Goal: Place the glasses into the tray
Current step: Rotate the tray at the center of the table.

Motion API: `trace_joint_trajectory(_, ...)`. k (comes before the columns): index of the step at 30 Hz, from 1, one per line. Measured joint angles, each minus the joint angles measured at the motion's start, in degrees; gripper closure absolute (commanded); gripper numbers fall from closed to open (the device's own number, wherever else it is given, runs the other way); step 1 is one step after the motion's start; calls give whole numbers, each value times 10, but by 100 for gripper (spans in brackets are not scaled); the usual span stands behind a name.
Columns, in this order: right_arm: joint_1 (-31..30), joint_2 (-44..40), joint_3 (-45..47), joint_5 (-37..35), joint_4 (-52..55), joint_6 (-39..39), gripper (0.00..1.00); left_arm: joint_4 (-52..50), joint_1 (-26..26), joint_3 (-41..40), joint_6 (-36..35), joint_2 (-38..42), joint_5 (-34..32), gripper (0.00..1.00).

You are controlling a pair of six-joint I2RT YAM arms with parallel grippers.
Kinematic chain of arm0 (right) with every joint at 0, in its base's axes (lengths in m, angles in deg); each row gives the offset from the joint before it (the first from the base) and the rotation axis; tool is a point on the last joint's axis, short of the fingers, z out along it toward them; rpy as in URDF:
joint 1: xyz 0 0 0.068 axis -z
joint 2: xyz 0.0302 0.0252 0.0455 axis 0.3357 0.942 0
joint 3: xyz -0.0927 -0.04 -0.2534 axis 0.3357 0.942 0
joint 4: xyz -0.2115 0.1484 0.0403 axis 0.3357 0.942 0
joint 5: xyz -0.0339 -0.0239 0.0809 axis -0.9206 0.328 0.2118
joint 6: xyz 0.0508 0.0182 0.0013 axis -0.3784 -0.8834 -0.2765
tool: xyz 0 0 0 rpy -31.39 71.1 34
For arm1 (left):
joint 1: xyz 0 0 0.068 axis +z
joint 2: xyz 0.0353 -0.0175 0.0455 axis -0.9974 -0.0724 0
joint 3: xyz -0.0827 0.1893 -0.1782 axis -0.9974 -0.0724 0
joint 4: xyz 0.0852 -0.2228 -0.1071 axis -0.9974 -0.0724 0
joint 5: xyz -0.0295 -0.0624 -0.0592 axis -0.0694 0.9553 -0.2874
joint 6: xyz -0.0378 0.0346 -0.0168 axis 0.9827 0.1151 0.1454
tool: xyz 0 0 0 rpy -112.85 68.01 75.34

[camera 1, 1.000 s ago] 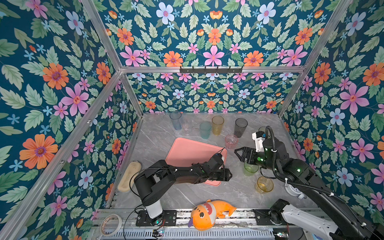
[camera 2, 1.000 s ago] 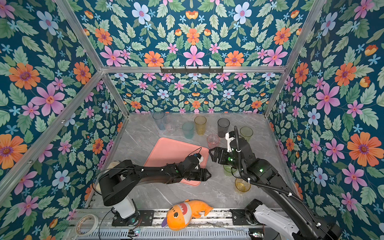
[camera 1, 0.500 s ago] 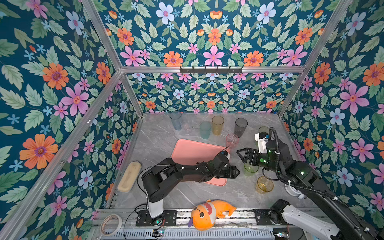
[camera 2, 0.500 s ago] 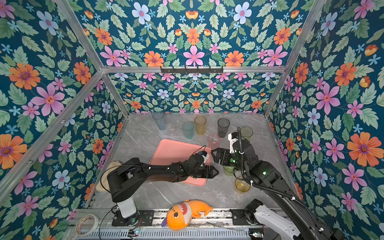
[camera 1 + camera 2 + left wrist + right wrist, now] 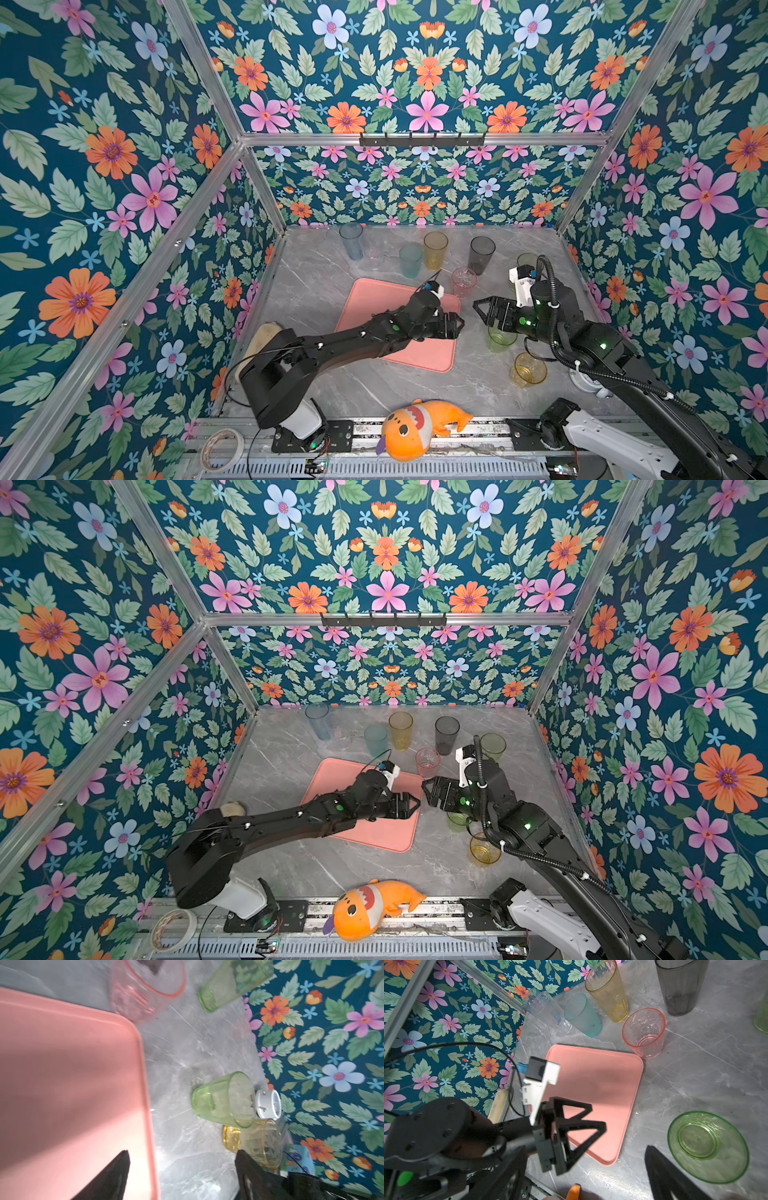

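The salmon-pink tray [image 5: 374, 299] [image 5: 386, 833] lies mid-table with nothing on it. My left gripper [image 5: 459, 324] [image 5: 417, 804] [image 5: 181, 1157] hovers open and empty over its right edge. My right gripper [image 5: 480, 313] [image 5: 428, 791] [image 5: 585, 1167] faces it, open and empty, above a short green glass [image 5: 500, 338] [image 5: 220, 1099] [image 5: 708, 1147]. A short yellow glass [image 5: 528, 370] [image 5: 259, 1145] stands nearer. A pink glass [image 5: 463, 281] [image 5: 643, 1032] touches the tray's far right corner. Blue-grey [image 5: 351, 241], teal [image 5: 410, 259], amber [image 5: 435, 249], smoke-grey [image 5: 481, 254] and tall green [image 5: 492, 746] glasses stand behind.
A beige oblong dish [image 5: 259, 345] lies by the left wall under my left arm. An orange plush fish [image 5: 419, 428] rests on the front rail beside a tape roll [image 5: 220, 449]. A white round object [image 5: 268, 1103] sits near the right wall.
My left arm has swung and risen higher over the tray, and its jaws have spread a little wider. My right gripper has barely shifted.
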Motion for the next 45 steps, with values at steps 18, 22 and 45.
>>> trace_joint_trajectory(18, 0, 77, -8, 46, -43, 11, 10, -230, 354, -161, -103, 181, -130, 4)
trace_joint_trajectory(22, 0, 85, -6, 52, -50, 11, 10, -233, 376, -171, -106, 174, -135, 1)
trace_joint_trajectory(45, 0, 110, 13, 56, -75, 13, 8, -163, 389, -235, -101, 181, -35, 9)
